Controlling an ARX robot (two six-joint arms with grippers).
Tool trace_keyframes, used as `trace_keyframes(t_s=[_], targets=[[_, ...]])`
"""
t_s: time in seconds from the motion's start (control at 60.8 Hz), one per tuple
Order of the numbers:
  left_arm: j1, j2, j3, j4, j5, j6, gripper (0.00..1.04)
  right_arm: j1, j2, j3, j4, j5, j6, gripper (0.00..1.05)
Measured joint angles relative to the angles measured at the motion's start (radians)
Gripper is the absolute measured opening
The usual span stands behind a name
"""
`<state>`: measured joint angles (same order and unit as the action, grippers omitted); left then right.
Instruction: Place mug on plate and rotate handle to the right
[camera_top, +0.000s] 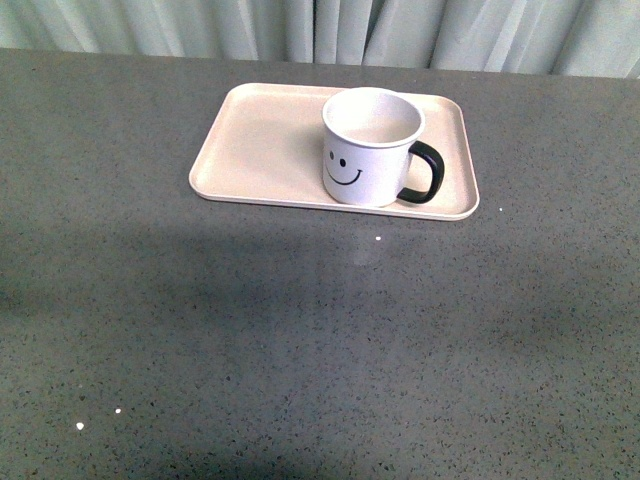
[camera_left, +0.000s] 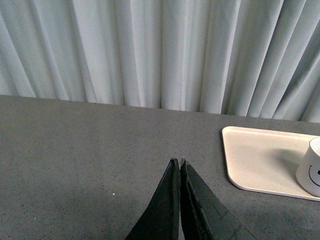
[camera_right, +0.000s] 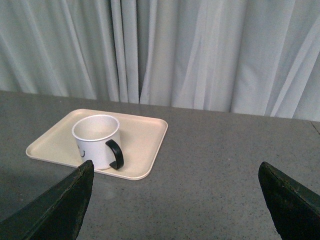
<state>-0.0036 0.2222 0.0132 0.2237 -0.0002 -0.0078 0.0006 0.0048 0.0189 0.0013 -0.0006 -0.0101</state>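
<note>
The pale grey-green curtain (camera_top: 320, 30) is hanging in long folds right across the back of the room, and in front of it the dark grey speckled table (camera_top: 300, 340) is stretching wide, with a soft shadow lying across its near half. Toward the far side the plate (camera_top: 260, 140) is sitting flat on that table, long side facing the robot, its low rim catching the light. The mug (camera_top: 365, 160) is standing upright on the right part of the plate, close to the near rim, its smiley face looking out toward the robot. The handle (camera_top: 425, 175) is pointing off to the right, angled a touch toward the near side, and reaching out over the plate's right end. The left gripper (camera_left: 179, 165) is hovering over bare table, well apart from the plate, its dark fingers pressed together with nothing between them. The right gripper (camera_right: 175, 170) is hanging back on the other side with its fingers spread wide, empty, the mug showing far off between them. A few tiny white specks (camera_top: 377, 238) are glinting on the table just in front of the plate.
</note>
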Motion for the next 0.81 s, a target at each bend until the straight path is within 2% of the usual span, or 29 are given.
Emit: trace_keyframes(t_s=[0.214, 0.313, 0.494, 0.626, 0.724, 0.757, 0.774, 0.807], targets=[[0.000, -0.051, 0.000, -0.051, 0.000, 0.000, 0.01, 0.000, 0.000, 0.000, 0.000, 0.000, 0.000, 0.96], [0.000, -0.177, 0.000, -0.209, 0.000, 0.000, 0.01, 0.000, 0.000, 0.000, 0.000, 0.000, 0.000, 0.95], [0.001, -0.205, 0.000, -0.224, 0.000, 0.000, 0.01, 0.000, 0.000, 0.000, 0.000, 0.000, 0.000, 0.96], [0.001, -0.206, 0.000, -0.224, 0.000, 0.000, 0.22, 0.000, 0.000, 0.000, 0.000, 0.000, 0.000, 0.95], [0.001, -0.206, 0.000, -0.224, 0.000, 0.000, 0.42, 0.000, 0.000, 0.000, 0.000, -0.001, 0.000, 0.96], [0.001, -0.206, 0.000, -0.224, -0.002, 0.000, 0.51, -0.050, 0.082, 0.058, -0.146, -0.171, -0.036, 0.95], [0.001, -0.206, 0.000, -0.224, -0.002, 0.000, 0.56, -0.099, 0.187, 0.121, -0.263, -0.288, -0.076, 0.95], [0.001, -0.206, 0.000, -0.224, 0.002, 0.000, 0.63, -0.156, 0.359, 0.205, -0.353, -0.420, -0.106, 0.95]])
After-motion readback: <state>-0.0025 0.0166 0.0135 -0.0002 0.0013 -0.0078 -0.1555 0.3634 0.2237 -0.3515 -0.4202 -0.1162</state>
